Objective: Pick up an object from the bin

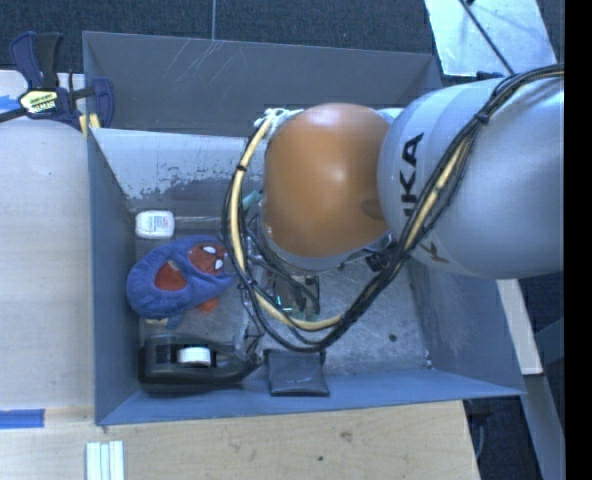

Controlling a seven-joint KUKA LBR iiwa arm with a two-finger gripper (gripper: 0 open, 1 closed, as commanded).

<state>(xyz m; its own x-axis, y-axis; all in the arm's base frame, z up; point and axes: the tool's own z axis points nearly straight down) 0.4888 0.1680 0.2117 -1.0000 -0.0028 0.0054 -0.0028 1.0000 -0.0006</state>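
Plainly, the arm's orange cover (321, 183) hangs over the middle of the bin (111, 268), and the gripper (288, 303) beneath it is too hidden to tell whether it is open or closed. Nearest it lie a blue cloth thing with red patches (176, 276) toward the left wall, a black tape dispenser (191, 360) in the near-left corner and a dark flat pad (296, 373) against the near edge; a white tub (155, 224) sits further back. The risk, as I judge it, is that a descent between these neighbours catches loose cloth and the dispenser together, or that the looping cables (238, 228) drag the cloth aside.
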